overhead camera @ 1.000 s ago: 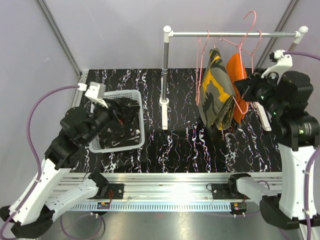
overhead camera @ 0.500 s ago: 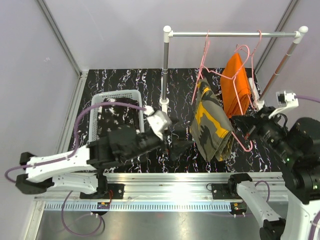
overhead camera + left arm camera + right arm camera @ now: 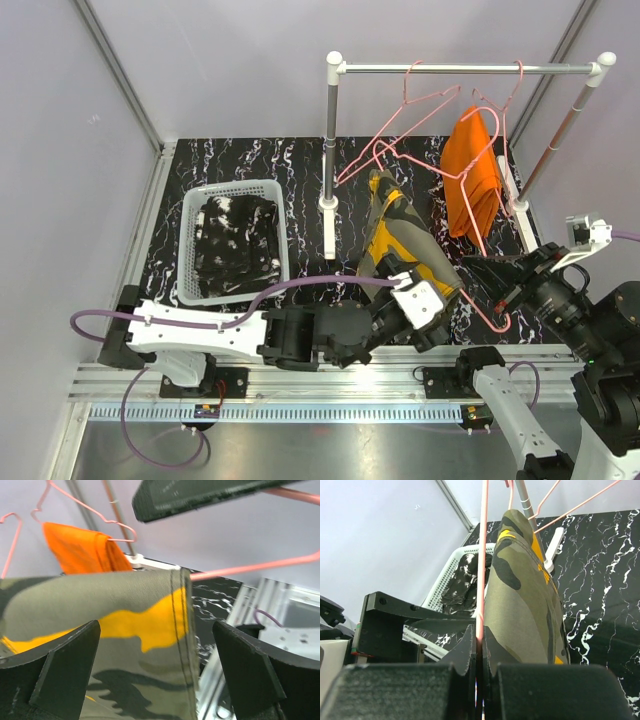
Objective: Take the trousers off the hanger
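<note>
In the left wrist view, the camouflage trousers (image 3: 100, 620) ran off the left and bottom edges and hid the lower part of the orange trousers (image 3: 80, 552). The fingers of the left gripper (image 3: 160, 680) were blurred and cut by the bottom edge. In the right wrist view, the pink hanger (image 3: 482, 555) ran out past the top edge.

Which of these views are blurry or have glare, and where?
Top external: sharp, but glare blooms on the aluminium rail at the near edge. Left wrist: soft throughout, the left hand dark and blurred, the camouflage trousers slightly smeared. Right wrist: the right hand is out of focus up close; the pink hanger wire and trousers beyond look crisper.
</note>
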### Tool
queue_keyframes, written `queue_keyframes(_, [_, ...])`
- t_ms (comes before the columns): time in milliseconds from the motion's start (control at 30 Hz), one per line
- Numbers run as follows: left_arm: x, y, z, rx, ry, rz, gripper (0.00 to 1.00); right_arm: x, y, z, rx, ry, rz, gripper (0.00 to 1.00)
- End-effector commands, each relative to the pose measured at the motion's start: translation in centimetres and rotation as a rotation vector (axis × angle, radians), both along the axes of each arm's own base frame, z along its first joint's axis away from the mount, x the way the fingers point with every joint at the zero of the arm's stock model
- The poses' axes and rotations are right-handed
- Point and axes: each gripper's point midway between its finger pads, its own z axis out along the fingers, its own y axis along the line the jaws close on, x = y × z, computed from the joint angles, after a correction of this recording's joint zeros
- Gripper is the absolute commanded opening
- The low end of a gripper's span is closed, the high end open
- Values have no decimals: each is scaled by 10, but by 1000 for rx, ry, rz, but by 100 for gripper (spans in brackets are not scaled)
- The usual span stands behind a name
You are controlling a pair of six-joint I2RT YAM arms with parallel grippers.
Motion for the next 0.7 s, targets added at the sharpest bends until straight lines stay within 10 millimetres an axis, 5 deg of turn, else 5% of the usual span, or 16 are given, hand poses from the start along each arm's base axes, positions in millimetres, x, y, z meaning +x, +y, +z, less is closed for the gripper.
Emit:
queue_keyframes(0, [20,8,46,-123,-26,154,99,-14,3,61,46,-257,27,0])
queue_keyframes(133, [22,3,45,-122,-37,170,97,-22,4,66,50,-275,37,0])
queue_keyframes(367, [23,2,46,-129,-47,181,79,-31,5,72,53,-292,55,0])
queue_keyframes(500, [23,-1,48,-139,-45,182,93,-35,8,75,69,-295,74,0])
queue_keyframes(667, [23,-5,48,-134,-53,184,89,-38,11,78,78,-298,96,0])
